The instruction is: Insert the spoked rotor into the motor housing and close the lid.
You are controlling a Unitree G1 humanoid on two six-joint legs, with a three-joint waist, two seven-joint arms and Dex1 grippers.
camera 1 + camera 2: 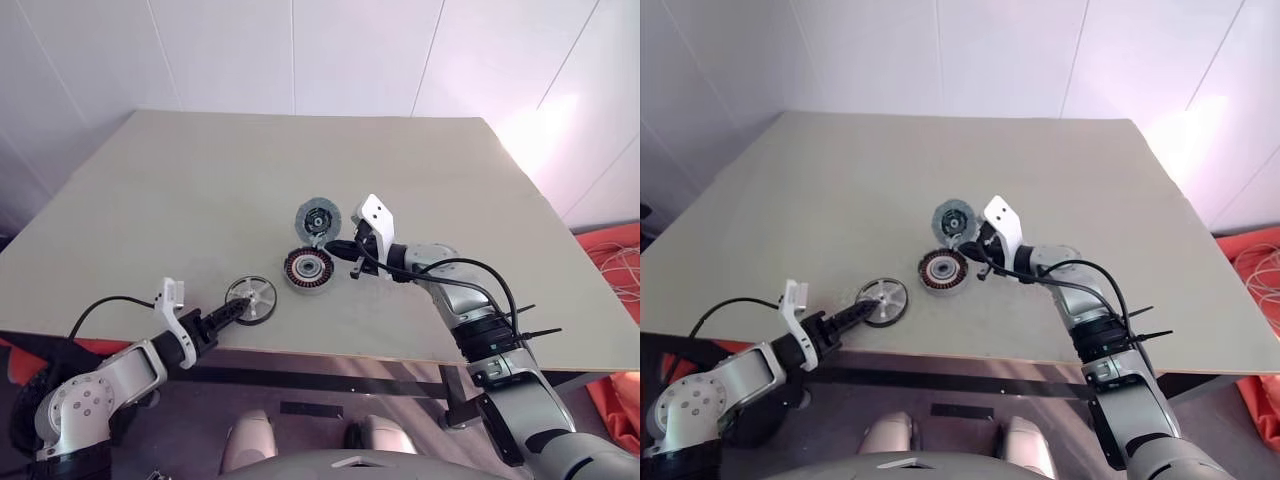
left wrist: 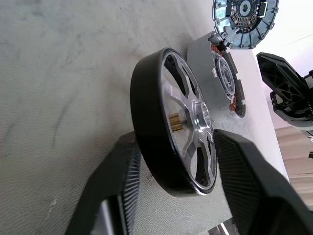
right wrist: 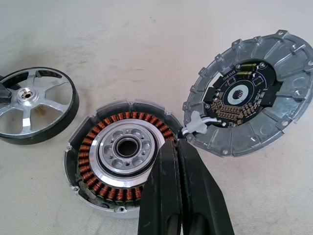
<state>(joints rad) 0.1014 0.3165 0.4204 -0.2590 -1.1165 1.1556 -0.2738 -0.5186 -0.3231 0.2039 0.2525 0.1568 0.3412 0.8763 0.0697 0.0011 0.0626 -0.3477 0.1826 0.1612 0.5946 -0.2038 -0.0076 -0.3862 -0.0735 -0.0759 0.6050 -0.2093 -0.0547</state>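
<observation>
The spoked rotor (image 1: 250,298), a shiny silver wheel with a black rim, lies near the table's front edge. My left gripper (image 1: 238,311) reaches it from the front left, and in the left wrist view its fingers (image 2: 120,196) are closing on the rotor (image 2: 195,122) from both sides. To the rotor's right sits the motor housing (image 3: 124,147), copper windings showing. The lid (image 3: 249,98) leans open just beyond it, circuit side up, joined by a white wire. My right gripper (image 3: 177,145) is shut on nothing, its tips at the housing's rim beside that wire.
The beige table (image 1: 200,180) stretches wide to the left and back, with its front edge close below the rotor. White wall panels stand behind. Orange material (image 1: 615,260) lies on the floor off the table's right side.
</observation>
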